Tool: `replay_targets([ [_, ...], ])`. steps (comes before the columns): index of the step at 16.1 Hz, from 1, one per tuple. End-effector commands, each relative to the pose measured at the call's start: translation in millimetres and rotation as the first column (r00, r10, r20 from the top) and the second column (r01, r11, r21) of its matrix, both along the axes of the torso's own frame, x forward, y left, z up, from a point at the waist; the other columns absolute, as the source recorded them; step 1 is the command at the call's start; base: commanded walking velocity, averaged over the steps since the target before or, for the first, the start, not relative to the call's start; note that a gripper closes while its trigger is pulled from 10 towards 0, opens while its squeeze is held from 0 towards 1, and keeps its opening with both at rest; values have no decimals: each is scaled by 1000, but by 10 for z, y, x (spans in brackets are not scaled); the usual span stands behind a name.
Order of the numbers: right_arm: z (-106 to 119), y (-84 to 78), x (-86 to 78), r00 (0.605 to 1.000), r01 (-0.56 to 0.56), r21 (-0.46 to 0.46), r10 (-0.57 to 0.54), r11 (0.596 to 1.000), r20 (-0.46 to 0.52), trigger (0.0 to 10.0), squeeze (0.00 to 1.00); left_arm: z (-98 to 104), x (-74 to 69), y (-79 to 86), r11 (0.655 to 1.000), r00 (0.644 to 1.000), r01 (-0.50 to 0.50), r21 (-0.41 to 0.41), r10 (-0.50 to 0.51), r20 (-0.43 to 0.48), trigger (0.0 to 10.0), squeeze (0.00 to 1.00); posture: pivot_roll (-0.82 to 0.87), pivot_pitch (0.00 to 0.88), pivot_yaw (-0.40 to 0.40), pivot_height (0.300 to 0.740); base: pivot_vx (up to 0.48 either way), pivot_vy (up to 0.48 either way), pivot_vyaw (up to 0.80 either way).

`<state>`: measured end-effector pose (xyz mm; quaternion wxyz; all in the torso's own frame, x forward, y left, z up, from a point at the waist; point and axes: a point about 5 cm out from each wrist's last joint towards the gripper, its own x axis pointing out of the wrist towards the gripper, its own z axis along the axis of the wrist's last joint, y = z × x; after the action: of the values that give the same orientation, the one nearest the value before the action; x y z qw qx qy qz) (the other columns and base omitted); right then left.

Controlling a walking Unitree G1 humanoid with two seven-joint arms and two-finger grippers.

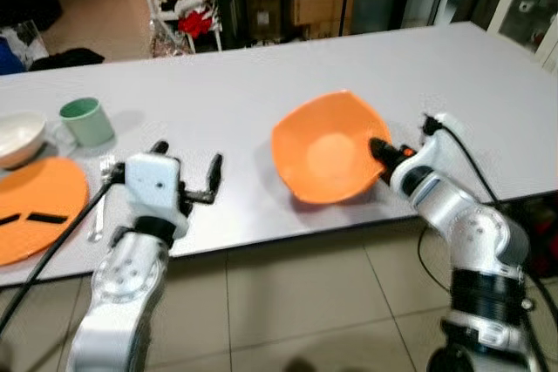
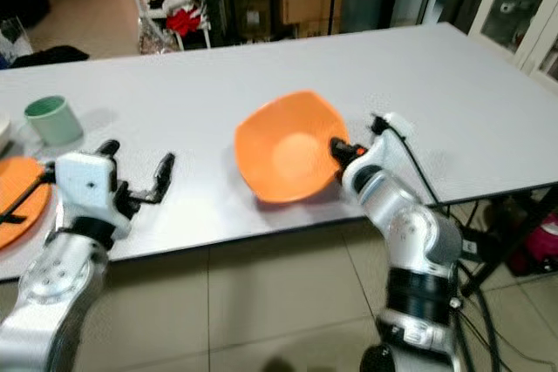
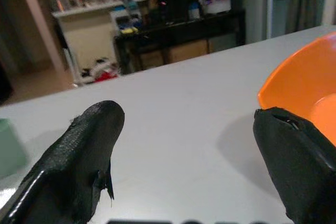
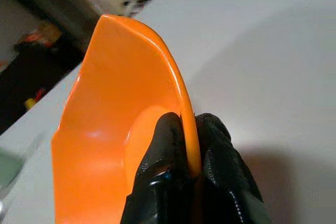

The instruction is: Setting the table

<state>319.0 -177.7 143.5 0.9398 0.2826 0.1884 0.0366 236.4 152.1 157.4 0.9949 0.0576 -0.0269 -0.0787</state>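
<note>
Long pale grey surface, reaching across the whole view, with tiled floor in front of it. Near its middle, a square-ish orange plastic bowl, tilted up on its far side and casting a shadow below, so probably lifted a little rather than lying flat. At the far left edge of the surface, a flat round orange plate with two dark sticks across it, likely chopsticks, already laid as one place setting. Just behind that plate, a white ceramic bowl, and next to it a pale green mug. Between plate and left arm, a small clear utensil, perhaps a spoon; too blurred to tell.

Right claw clenched on the near right rim of the orange bowl, one finger inside and one outside. Held by the rim because the thin wall gives the only place for two fingers to pinch; grip looks narrow, so the bowl may swing or slip if moved fast.

Left claw released, fingers spread wide, holding nothing, hovering over bare surface between the place setting and the bowl, seemingly ready to help.
</note>
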Motion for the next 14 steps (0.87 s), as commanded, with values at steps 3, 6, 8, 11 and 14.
replay_targets([
  [3, 124, 54, 141, 1000, -26, 69, 26, 997, -4, 10000, 0, 52, 12, 60, 1000, 1000, -7, 28, 6, 16, 10000, 0, -126, 0, 56, 740, 368, 0, 0],
  [6, 86, 31, 173, 996, -53, 100, 60, 994, -68, 10000, 0, 34, -32, 0, 998, 998, 64, 28, -63, -6, 10000, 0, -123, 0, 57, 740, 99, 0, 0],
  [8, 68, 45, 165, 992, -83, 96, 91, 992, -88, 10000, 0, 8, -44, -31, 996, 996, 85, 25, -84, -23, 10000, 0, -123, 0, 58, 740, 0, 0, 0],
  [11, 131, 54, 184, 997, -76, 60, 77, 995, -24, 10000, 0, -21, -14, -2, 999, 999, 28, 16, -27, -40, 10000, 0, -120, 0, 59, 740, 0, 0, 0],
  [14, 160, 82, 94, 996, -91, 41, 90, 995, 22, 10000, 0, -51, -12, 52, 998, 997, -63, -3, 63, -48, 10000, 0, -129, 0, 61, 740, 0, 0, 0],
])
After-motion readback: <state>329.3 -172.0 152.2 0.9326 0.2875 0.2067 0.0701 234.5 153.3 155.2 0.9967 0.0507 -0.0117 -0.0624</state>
